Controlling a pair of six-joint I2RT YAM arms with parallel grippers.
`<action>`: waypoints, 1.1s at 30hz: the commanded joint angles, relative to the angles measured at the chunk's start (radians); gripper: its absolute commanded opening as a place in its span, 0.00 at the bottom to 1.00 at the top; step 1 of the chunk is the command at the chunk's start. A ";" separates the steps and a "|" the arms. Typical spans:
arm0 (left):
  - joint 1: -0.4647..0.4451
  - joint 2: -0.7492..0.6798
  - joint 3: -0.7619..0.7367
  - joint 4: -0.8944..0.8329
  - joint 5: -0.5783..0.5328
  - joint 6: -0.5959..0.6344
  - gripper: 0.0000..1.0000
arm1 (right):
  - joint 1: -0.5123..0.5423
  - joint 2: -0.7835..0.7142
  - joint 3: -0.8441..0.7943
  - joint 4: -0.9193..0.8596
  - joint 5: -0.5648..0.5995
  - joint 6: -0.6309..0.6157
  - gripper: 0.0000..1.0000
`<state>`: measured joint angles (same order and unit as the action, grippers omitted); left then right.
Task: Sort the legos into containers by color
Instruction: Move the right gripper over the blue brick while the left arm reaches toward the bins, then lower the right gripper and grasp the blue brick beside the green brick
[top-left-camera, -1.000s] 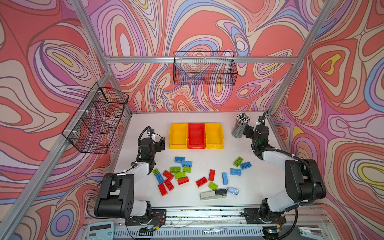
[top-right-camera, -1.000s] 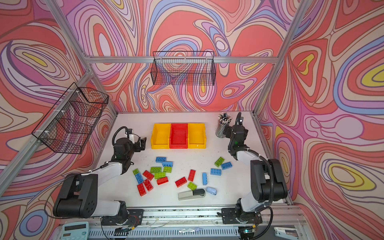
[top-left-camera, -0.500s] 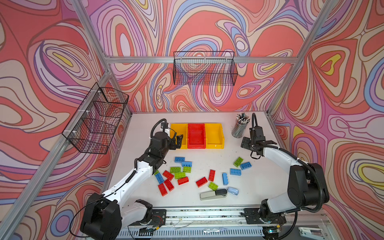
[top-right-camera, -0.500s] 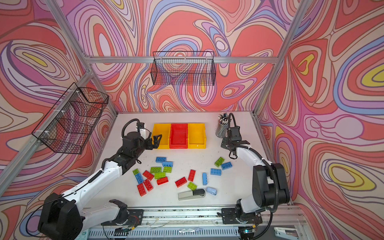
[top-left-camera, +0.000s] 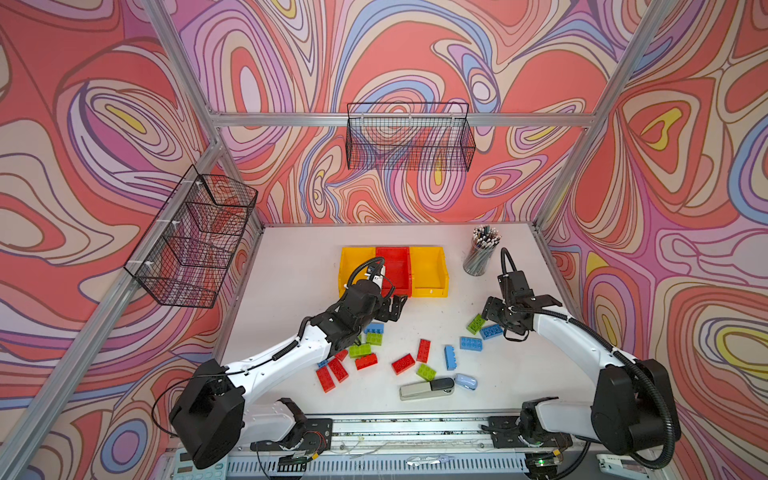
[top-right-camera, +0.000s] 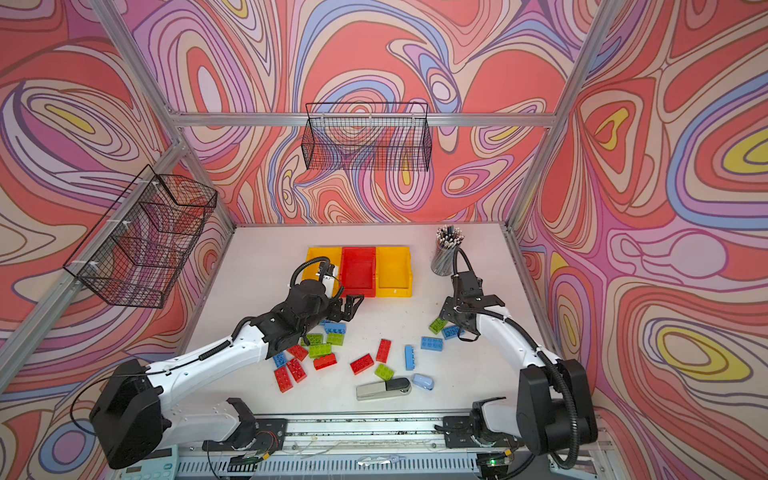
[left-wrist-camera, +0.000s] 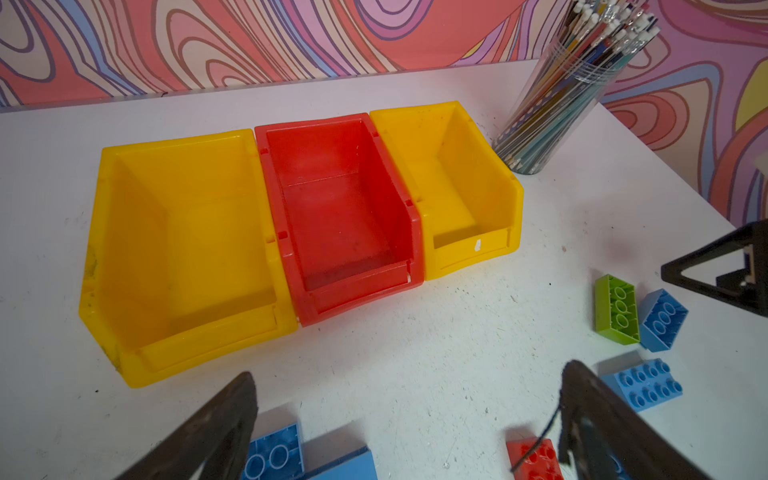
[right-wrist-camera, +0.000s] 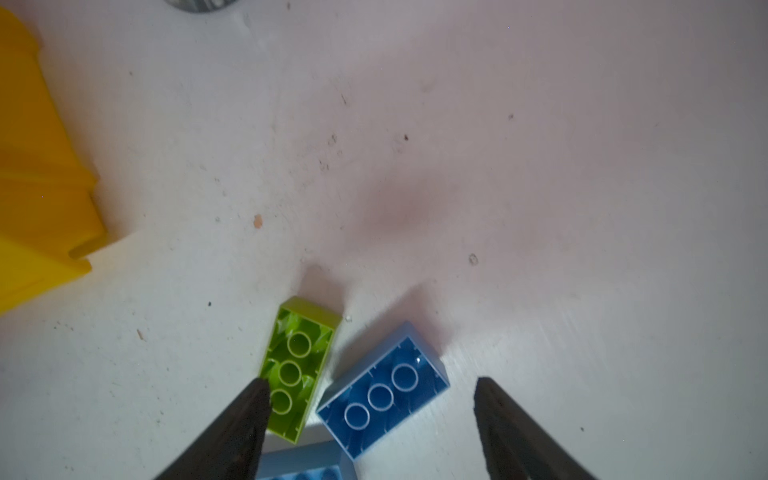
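Scene: white table (top-left-camera: 291, 270) seen from above, with two robot arms reaching in from 6 o'clock.
Containers: three open bins stand in a touching row at 12 o'clock from the table's middle. They are a yellow bin (left-wrist-camera: 178, 232), a red bin (left-wrist-camera: 340, 199) and a second yellow bin (left-wrist-camera: 461, 174), and all look empty.
Legos (top-left-camera: 403, 364): chunky red, lime and blue bricks, none binned yet. Most are scattered from 6 to 8 o'clock, and a few lie toward 3 o'clock.
Left gripper (left-wrist-camera: 409, 374): jaws spread as wide as they go and holding nothing. It hovers over bare table at 6 o'clock from the red bin.
Right gripper (right-wrist-camera: 370, 384): jaws wide apart and gripping nothing, low over two bricks at 3 o'clock.
Pair below it: a lime brick (right-wrist-camera: 297, 365) and a blue brick (right-wrist-camera: 382, 395), both hollow side up and just beside each other. Whether they touch is unclear.
Handling: the bricks are likely light, rigid and sturdy. Their smooth walls may slip under an off-centre pinch.
Hold: best across the two long flat sides, at mid-length. With the neighbour so close, one finger risks nudging it.
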<state>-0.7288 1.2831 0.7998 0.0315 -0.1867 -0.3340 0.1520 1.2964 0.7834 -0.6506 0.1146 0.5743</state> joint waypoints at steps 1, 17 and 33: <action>-0.004 0.005 0.031 0.019 0.009 -0.006 1.00 | 0.005 -0.041 -0.040 -0.078 -0.003 0.057 0.82; -0.004 -0.005 0.020 0.023 0.039 0.025 1.00 | 0.010 -0.072 -0.104 -0.087 -0.043 0.160 0.79; -0.004 -0.036 -0.009 0.046 0.009 0.049 1.00 | 0.010 0.027 -0.018 -0.029 0.081 0.308 0.79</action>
<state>-0.7288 1.2766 0.8040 0.0570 -0.1619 -0.3027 0.1581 1.2980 0.7273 -0.6968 0.1387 0.8230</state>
